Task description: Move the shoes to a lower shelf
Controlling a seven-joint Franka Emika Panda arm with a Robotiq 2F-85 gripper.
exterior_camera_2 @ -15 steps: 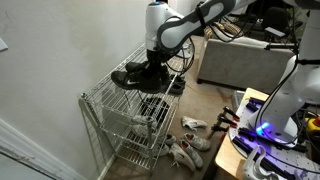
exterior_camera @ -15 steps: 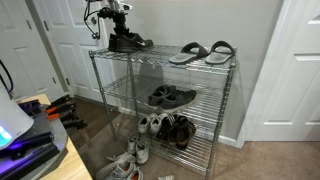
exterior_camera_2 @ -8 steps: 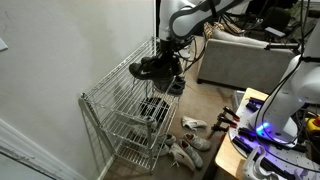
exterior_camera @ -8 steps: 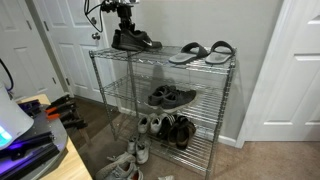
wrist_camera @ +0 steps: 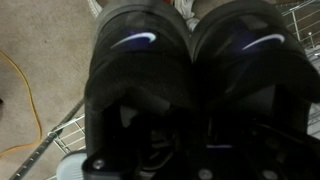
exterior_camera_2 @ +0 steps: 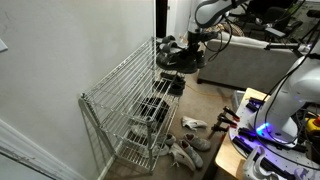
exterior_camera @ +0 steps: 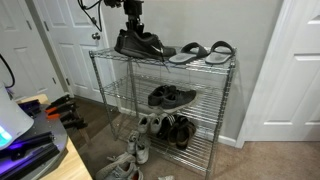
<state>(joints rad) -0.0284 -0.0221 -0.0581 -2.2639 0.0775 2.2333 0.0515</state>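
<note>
The pair of black low-top shoes [exterior_camera: 141, 44] hangs from my gripper [exterior_camera: 134, 27], just above the left end of the rack's top tier. In an exterior view the shoes [exterior_camera_2: 179, 57] are in the air at the rack's top edge, under the gripper [exterior_camera_2: 191, 43]. In the wrist view both black heels [wrist_camera: 140, 60] fill the picture and hide the fingers. The gripper is shut on the shoes. The lower shelf [exterior_camera: 125, 92], the middle chrome grid, lies below; it also shows in an exterior view [exterior_camera_2: 122, 122].
Grey open sandals [exterior_camera: 202, 52] lie on the top tier's right half. A dark pair [exterior_camera: 172, 96] sits on the middle tier. Sneakers [exterior_camera: 150, 124] crowd the bottom tier and floor. A desk with equipment [exterior_camera: 30, 140] stands in front. A yellow cable [wrist_camera: 25, 90] lies on the carpet.
The gripper has lifted the black shoes off the top tier and carried them sideways along the rack's top; in an exterior view they have moved out past the rack's edge.
</note>
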